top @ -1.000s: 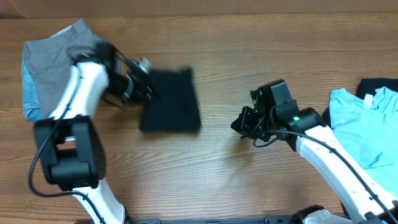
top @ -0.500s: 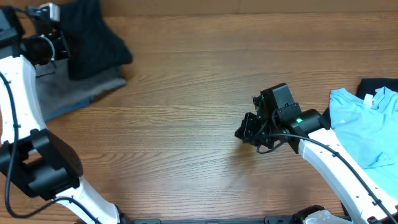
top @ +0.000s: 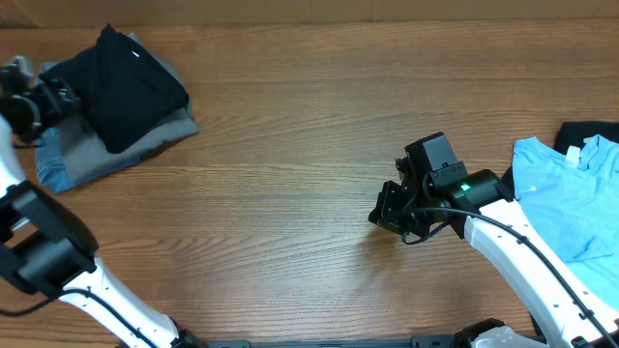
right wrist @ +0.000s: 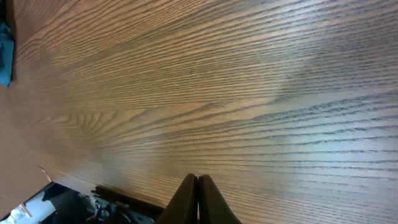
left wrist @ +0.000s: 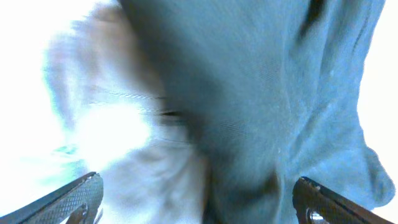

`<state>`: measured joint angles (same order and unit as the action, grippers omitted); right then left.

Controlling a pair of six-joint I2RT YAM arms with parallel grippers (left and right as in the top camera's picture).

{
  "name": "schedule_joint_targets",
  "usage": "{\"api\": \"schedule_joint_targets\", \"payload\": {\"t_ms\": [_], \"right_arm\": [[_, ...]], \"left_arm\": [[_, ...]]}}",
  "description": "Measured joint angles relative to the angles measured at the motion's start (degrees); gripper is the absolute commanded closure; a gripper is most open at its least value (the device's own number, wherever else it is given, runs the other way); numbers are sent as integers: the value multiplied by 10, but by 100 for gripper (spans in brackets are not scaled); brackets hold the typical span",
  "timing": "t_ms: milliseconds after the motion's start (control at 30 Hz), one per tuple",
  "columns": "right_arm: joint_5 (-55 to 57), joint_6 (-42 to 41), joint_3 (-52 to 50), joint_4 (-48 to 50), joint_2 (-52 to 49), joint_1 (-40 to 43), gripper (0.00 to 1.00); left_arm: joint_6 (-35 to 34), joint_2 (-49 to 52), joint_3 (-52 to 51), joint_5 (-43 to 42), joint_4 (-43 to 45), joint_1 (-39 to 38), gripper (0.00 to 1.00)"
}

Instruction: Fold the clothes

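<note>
Overhead: folded black T-shirt [top: 128,79] lies in upper left of frame, on top of grey trousers [top: 155,133], w/ blue patterned cloth [top: 53,170] poking out below-left. Left pincer [top: 66,99] sits just beside the shirt's left edge. Left wrist view: fingers [left wrist: 79,196] spread wide at the bottom corners, nothing btwn them, dark fabric ahead. Right pincer [top: 387,208] is mid-right over bare tabletop [top: 290,116]; right wrist view shows its fingers [right wrist: 189,198] pressed together, holding nothing. Light blue T-shirt [top: 571,198] at far right edge, lying partly over another black garment [top: 585,131].
</note>
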<state>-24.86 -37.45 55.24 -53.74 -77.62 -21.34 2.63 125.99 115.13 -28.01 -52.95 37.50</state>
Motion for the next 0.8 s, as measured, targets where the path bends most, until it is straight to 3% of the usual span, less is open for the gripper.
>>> {"api": "schedule_joint_targets", "payload": {"t_ms": [200,333,400,567,633,700,733,800], "right_arm": [[2,0,0,-2,0,0,94],[14,9,0,14,10,0,93],[24,21,8,14,26,0,90],[50,85,86,15,88,0,79],[57,129,138,20,117,0,59],[60,156,170,18,134,0,46],[60,166,183,19,140,0,30],[61,180,203,19,152,0,9]], "left_arm": [[-8,-55,156,-16,-114,38,0],[24,-139,205,-35,-159,4,0],[48,-188,212,-37,-185,-38,0],[103,-305,221,-21,-263,-234,0],[113,-350,222,35,-311,-357,0],[103,-369,223,94,-341,-436,0],[93,-378,223,135,-366,-481,0],[56,-390,223,209,-416,-573,0]]}}
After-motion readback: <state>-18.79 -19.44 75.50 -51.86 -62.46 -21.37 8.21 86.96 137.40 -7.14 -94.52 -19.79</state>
